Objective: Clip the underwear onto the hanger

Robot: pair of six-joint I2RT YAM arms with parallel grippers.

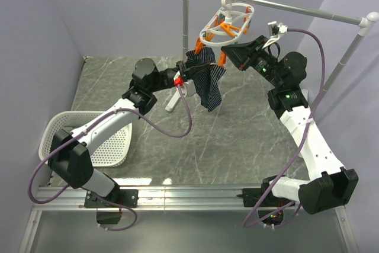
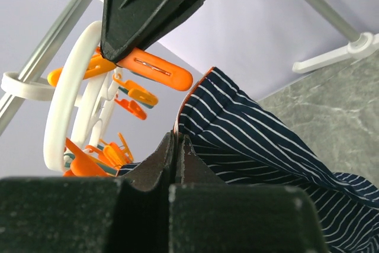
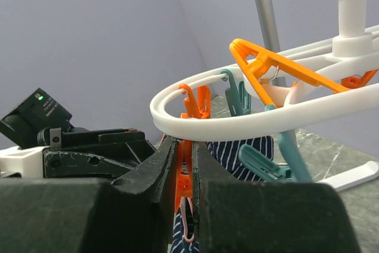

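Underwear (image 2: 266, 140) hangs clamped in the left claw (image 2: 176, 146) beside the right claw (image 3: 185, 146), apparently pinching an orange peg (image 2: 157, 70) open for it.

The underwear (image 1: 207, 81) is made of soft, matt cloth. The hanger (image 3: 237, 124) is made of smooth white plastic (a little shiny), and its pegs (image 2: 155, 69) of glossy orange plastic. The rail (image 1: 278, 5) at the top is made of grey metal. The table (image 1: 237, 140) is given a smooth stone look. The basket (image 1: 46, 140) at the lower left is made of white plastic. The left gripper (image 2: 176, 143) is covered in rough, matt black.
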